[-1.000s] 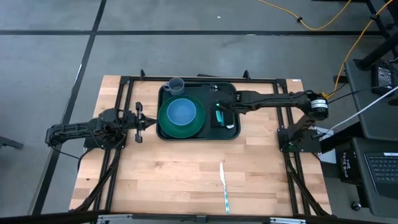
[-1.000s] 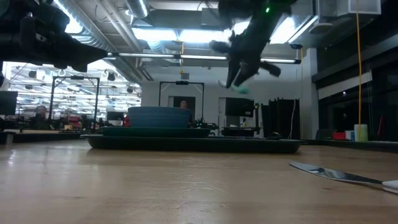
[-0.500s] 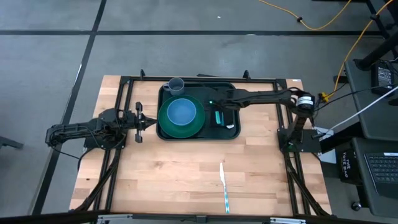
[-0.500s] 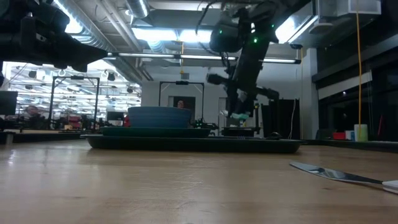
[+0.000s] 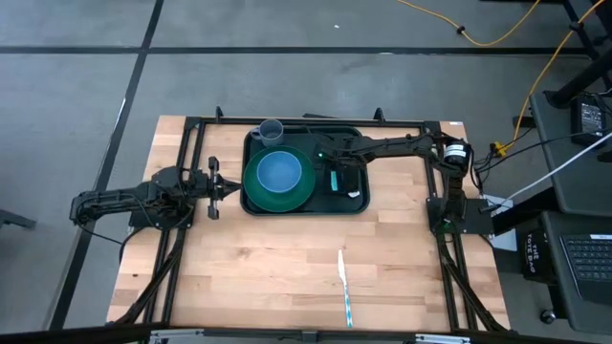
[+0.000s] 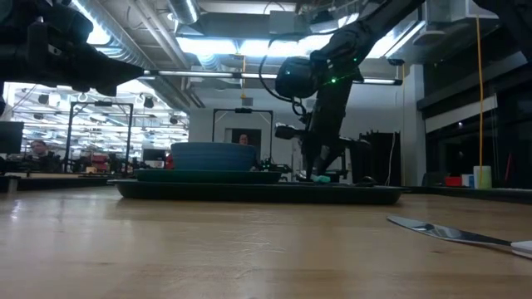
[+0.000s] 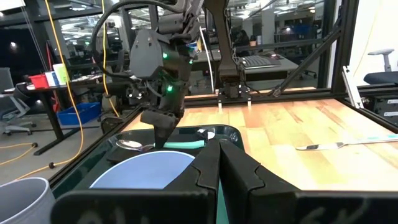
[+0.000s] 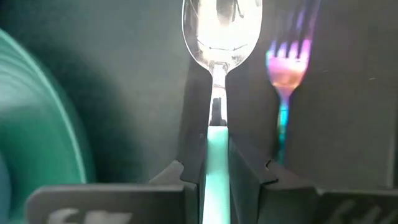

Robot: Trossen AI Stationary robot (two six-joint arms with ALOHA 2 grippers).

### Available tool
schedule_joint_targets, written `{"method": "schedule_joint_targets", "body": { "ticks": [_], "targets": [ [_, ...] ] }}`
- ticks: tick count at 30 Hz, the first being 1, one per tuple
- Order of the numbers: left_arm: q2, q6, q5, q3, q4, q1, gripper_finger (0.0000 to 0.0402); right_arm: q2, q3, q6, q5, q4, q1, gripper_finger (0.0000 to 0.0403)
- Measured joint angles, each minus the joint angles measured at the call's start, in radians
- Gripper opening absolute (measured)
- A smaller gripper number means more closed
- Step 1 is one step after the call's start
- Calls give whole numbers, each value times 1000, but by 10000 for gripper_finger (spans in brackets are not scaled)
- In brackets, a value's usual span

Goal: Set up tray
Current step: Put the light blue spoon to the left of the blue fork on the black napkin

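The dark tray lies at the table's far middle. On it stand a green plate with a blue bowl, a grey cup and a black napkin with a fork. My right gripper is down over the napkin, shut on a teal-handled spoon that lies beside the fork. My left gripper is shut and empty, just left of the tray. My right gripper pinches the spoon's teal handle between its two fingers, close to where the handle joins the metal neck. The fingers come from above, pointing down. The spoon lies level, parallel to the fork. I cannot tell whether it rests on the napkin.
A teal-handled knife lies on the bare wood near the table's front edge, right of the middle. A black frame runs round the tray area. The wood in front of the tray is free room.
My right gripper has come down with the spoon from well above the tray to just over the napkin, staying shut on it. The right arm's elbow has swung left, in toward the tray. My left arm has kept still.
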Motion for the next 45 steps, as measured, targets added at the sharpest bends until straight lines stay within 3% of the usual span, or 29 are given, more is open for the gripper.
{"method": "schedule_joint_targets", "body": {
  "ticks": [31,45],
  "targets": [
    [0,-1,1,0,-1,0,3,39,0,12,-1,32,-20,53],
    [0,-1,1,0,-2,0,3,41,0,27,-10,28,-20,79]
  ]
}}
